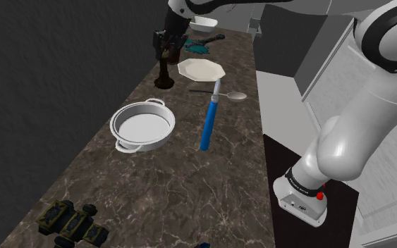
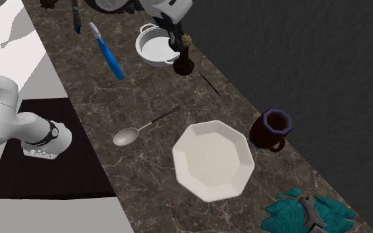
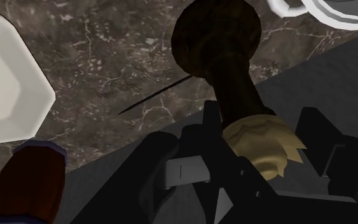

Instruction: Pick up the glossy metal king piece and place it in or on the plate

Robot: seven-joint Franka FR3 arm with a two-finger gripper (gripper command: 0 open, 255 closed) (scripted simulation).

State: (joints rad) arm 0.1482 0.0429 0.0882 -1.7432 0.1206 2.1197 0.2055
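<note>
The king piece [image 1: 164,75] is dark brown with a gold crown [image 3: 264,144] and a round base. It stands upright on the marble counter near the edge by the dark wall, between the pot and the plate. My black gripper [image 1: 166,48] comes down on its top and is shut on the crown, fingers [image 3: 195,160] on both sides of it. In the second exterior view the king piece [image 2: 184,61] stands under the gripper [image 2: 176,41]. The white octagonal plate [image 1: 201,69] lies flat just beyond it, and shows as the plate [image 2: 213,159] and the plate [image 3: 6,83].
A white two-handled pot [image 1: 142,125] sits on the near side of the king. A blue-handled brush [image 1: 209,121] and a spoon [image 1: 229,95] lie toward the stand side. A dark mug [image 2: 271,129] stands by the plate, a teal object [image 2: 307,212] and white bowl [image 1: 204,27] beyond.
</note>
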